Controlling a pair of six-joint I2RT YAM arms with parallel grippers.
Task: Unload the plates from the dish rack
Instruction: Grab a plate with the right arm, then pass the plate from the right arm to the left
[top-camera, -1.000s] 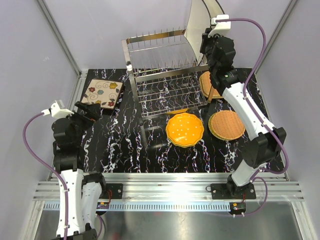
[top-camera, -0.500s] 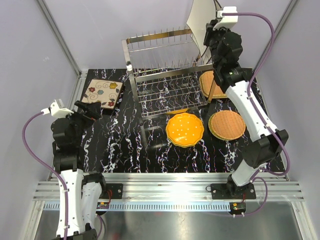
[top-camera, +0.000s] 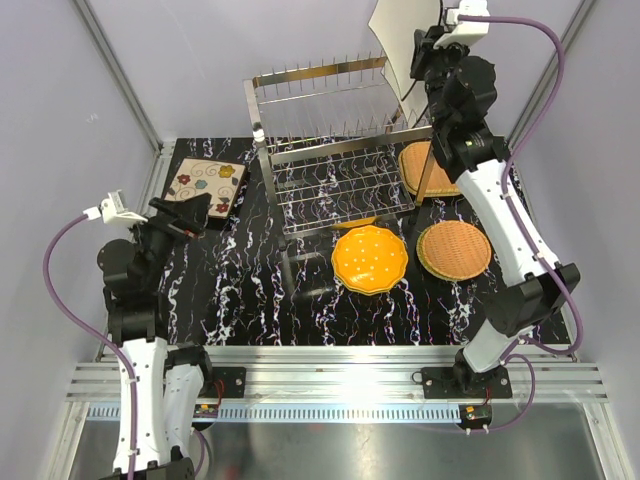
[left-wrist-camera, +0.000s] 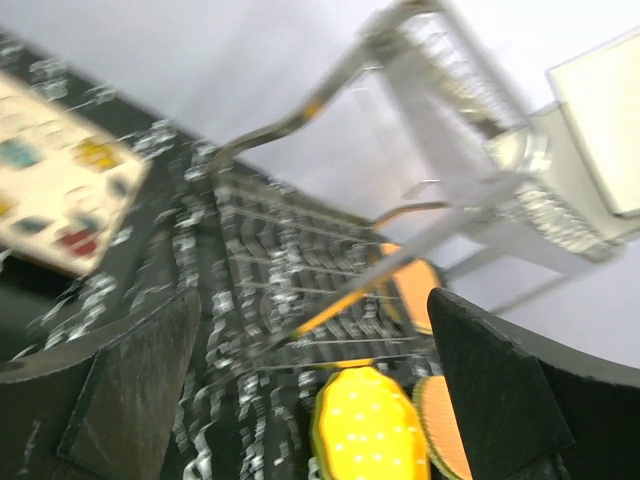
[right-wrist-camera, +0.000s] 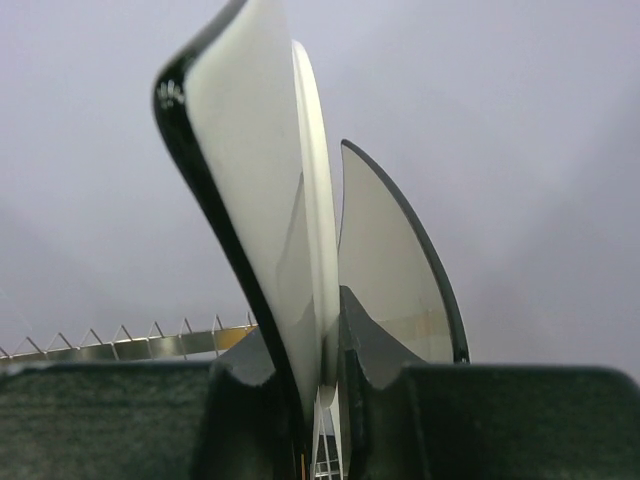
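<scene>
My right gripper (top-camera: 428, 62) is shut on the edge of a large square cream plate with a dark rim (top-camera: 398, 40), held high above the right end of the steel wire dish rack (top-camera: 330, 150). In the right wrist view the plate (right-wrist-camera: 250, 200) stands edge-on between my right gripper's (right-wrist-camera: 328, 375) closed fingers. On the table lie a square flowered plate (top-camera: 205, 187), an orange scalloped plate (top-camera: 370, 258) and a tan woven plate (top-camera: 453, 249). Another tan plate (top-camera: 425, 168) lies by the rack. My left gripper (top-camera: 190, 212) is open and empty near the flowered plate.
Pale enclosure walls and slanted metal posts (top-camera: 120, 75) close in the table. The left wrist view shows the rack (left-wrist-camera: 400, 130), the orange plate (left-wrist-camera: 370, 425) and the flowered plate (left-wrist-camera: 60, 190). A sliver of orange (top-camera: 355, 222) shows under the rack's front edge.
My right gripper has lifted the cream plate higher and a little to the right, away from the rack's prongs. My left gripper has tilted upward slightly.
</scene>
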